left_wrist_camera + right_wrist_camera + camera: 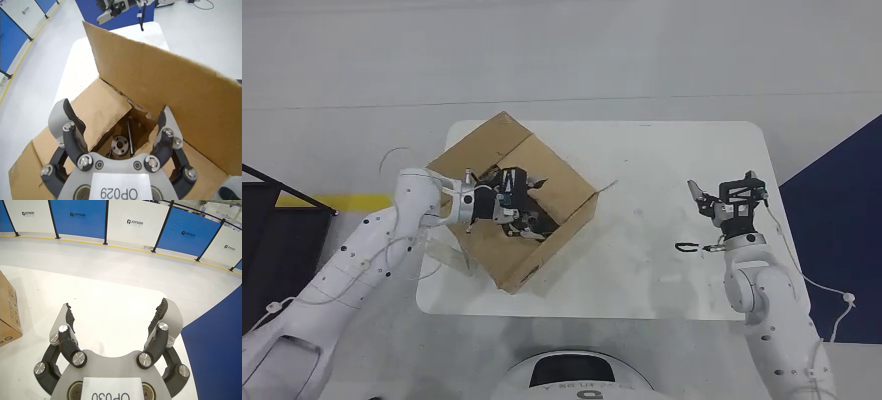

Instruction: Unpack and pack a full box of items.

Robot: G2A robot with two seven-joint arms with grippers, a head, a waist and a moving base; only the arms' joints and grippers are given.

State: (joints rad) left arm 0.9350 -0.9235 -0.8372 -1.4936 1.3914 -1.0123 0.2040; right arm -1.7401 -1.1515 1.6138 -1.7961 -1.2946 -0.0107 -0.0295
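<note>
Table (652, 275) top, white, carried the open cardboard box (482, 150) on its left half, flaps raised. Left gripper (115, 108) hung over the box's opening, jaws spread and holding nothing. Right gripper (115, 303) sat well apart over bare tabletop, jaws likewise released. Inside the box lay a round metal flange (119, 145) just beside a thin dark rod (129, 138).

light: you are getting bright, even light | glare: the white desk (662, 170) is glaring | shadow: the box (170, 85) interior is lying dim | edges: wrist views are bowing
</note>
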